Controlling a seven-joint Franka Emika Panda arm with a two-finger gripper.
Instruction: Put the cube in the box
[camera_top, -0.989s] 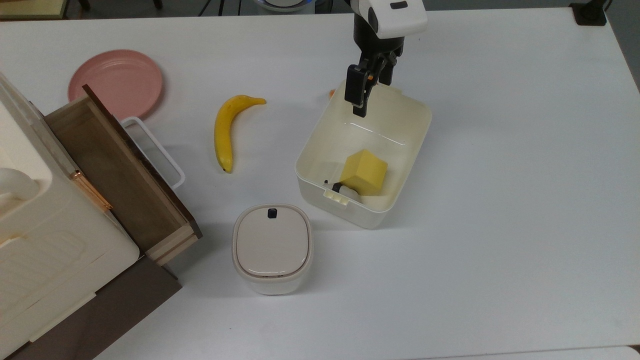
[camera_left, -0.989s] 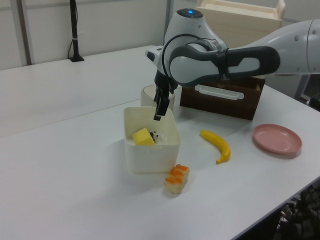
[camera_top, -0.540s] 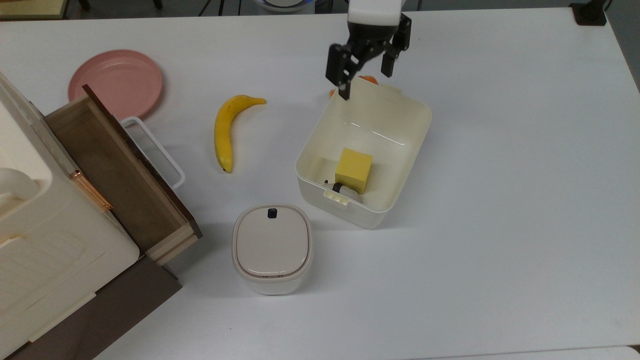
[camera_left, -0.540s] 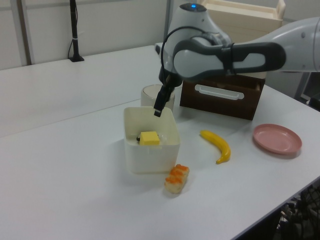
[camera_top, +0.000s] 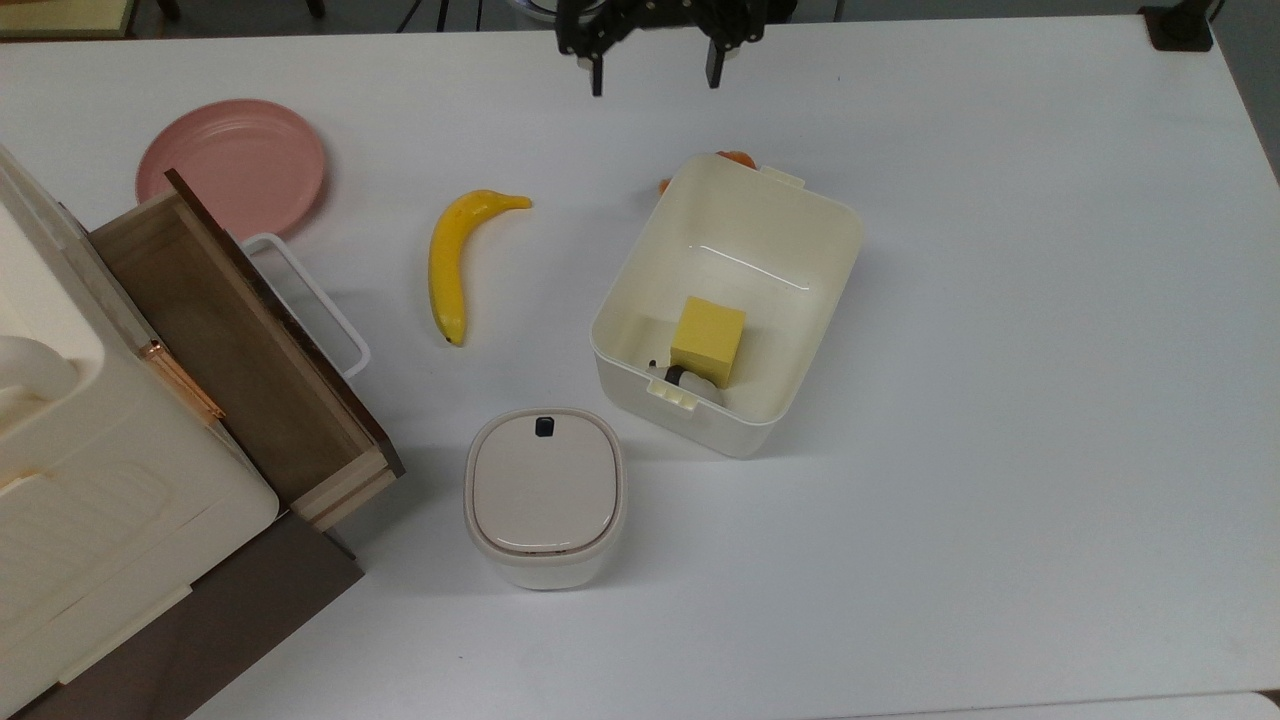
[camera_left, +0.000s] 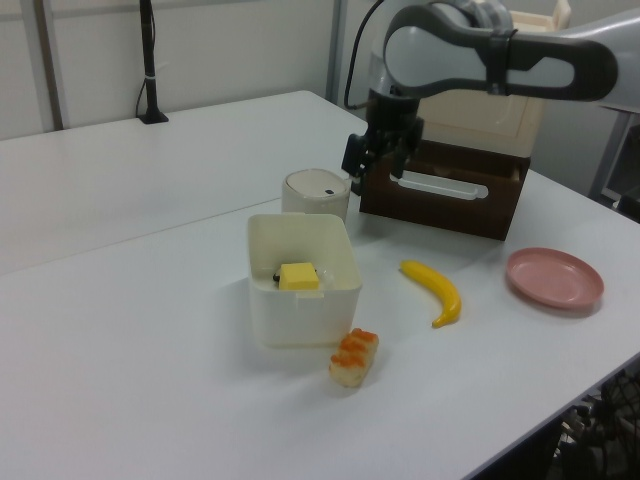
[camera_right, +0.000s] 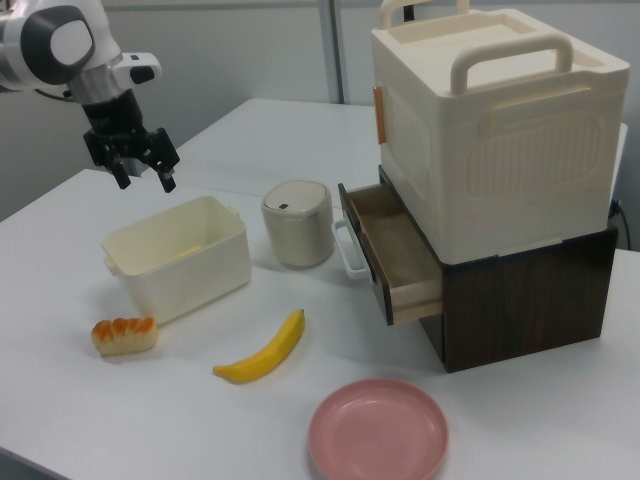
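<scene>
the cube (camera_top: 708, 338) sits inside the box (camera_top: 835, 262), on the floor near the short wall closest to the top view's bottom, touching a small dark-and-white object (camera_top: 683, 380) tucked against that wall. in the left view the cube (camera_left: 299, 276) shows just above the box (camera_left: 300, 318) rim. the claw (camera_top: 652, 68) is well apart from the cube, up at the top view's top edge, beyond the box's far short end and clear of its rim, w/ fingers spread wide and nothing between them. in the left view the claw (camera_left: 376, 168) hangs above the lidded container (camera_left: 316, 194) and in front of the drawer (camera_left: 445, 195); in the right view the claw (camera_right: 144, 176) is above the box (camera_right: 178, 270), toward the right view's left. a banana (camera_top: 450, 259) lies on the desk (camera_top: 1000, 400) to the top view's left of the box, a pink plate (camera_top: 231, 164) further left. an orange-topped food piece (camera_left: 353, 358) lies just beside the box in the left view.
</scene>
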